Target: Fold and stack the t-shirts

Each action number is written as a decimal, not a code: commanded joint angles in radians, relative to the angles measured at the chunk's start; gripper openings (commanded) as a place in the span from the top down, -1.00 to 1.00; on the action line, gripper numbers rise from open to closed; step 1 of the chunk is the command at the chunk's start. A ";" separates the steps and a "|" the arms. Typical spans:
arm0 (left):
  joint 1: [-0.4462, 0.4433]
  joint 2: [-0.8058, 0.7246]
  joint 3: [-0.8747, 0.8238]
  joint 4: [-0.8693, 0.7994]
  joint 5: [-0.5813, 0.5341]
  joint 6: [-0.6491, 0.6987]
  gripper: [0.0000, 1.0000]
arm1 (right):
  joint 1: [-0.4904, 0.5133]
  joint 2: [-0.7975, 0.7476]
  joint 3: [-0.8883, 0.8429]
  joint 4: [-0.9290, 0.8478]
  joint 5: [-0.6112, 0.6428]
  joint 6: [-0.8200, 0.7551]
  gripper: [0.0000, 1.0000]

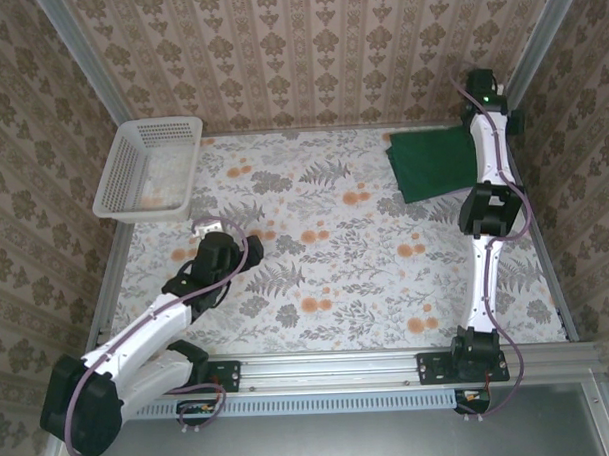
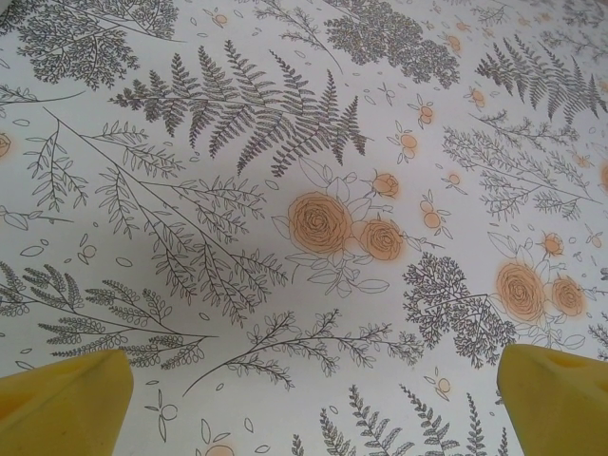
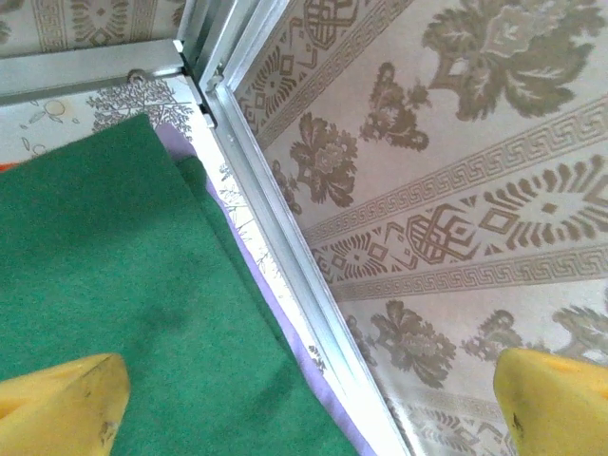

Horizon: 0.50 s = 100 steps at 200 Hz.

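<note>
A folded dark green t-shirt lies at the back right corner of the table. In the right wrist view the green t-shirt rests on top of a lilac t-shirt, of which just a thin edge shows along the right side. My right gripper hangs above that corner, and in its wrist view the right gripper is open with nothing between its yellow fingers. My left gripper sits at the left side of the table. Seen from the left wrist, this gripper is open over the bare flowered cloth.
A white lattice basket stands at the back left. An aluminium frame rail and patterned walls close in the table. The stack lies tight against the right rail.
</note>
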 commanded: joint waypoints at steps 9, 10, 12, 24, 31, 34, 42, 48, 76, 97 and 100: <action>0.007 -0.002 0.018 0.013 0.014 0.007 -1.00 | 0.048 -0.058 0.155 -0.130 0.028 0.104 -0.99; 0.007 -0.002 0.018 0.013 0.013 0.007 -1.00 | 0.051 -0.059 0.159 -0.133 0.028 0.106 -0.99; 0.007 -0.002 0.018 0.013 0.013 0.008 -1.00 | 0.056 -0.061 0.165 -0.140 0.029 0.110 -0.99; 0.007 -0.002 0.020 0.011 0.016 0.013 -1.00 | 0.080 -0.081 0.200 -0.187 0.017 0.139 -0.99; 0.007 -0.002 0.021 0.009 0.015 0.017 -1.00 | 0.095 -0.089 0.227 -0.223 -0.009 0.159 -0.99; 0.007 -0.003 0.023 0.008 0.016 0.020 -1.00 | 0.103 -0.091 0.240 -0.239 -0.016 0.167 -0.99; 0.008 -0.004 0.028 0.000 0.013 0.029 -1.00 | 0.124 -0.088 0.294 -0.290 -0.028 0.187 -0.99; 0.008 -0.006 0.033 -0.008 0.007 0.033 -1.00 | 0.141 -0.081 0.341 -0.330 -0.044 0.198 -0.99; 0.015 -0.008 0.046 -0.030 -0.009 0.046 -1.00 | 0.230 -0.115 0.396 -0.432 -0.116 0.234 -0.99; 0.018 0.003 0.054 -0.034 -0.007 0.057 -1.00 | 0.305 -0.146 0.391 -0.452 -0.171 0.207 -0.99; 0.018 0.004 0.055 -0.035 -0.008 0.059 -1.00 | 0.311 -0.152 0.391 -0.453 -0.187 0.207 -0.99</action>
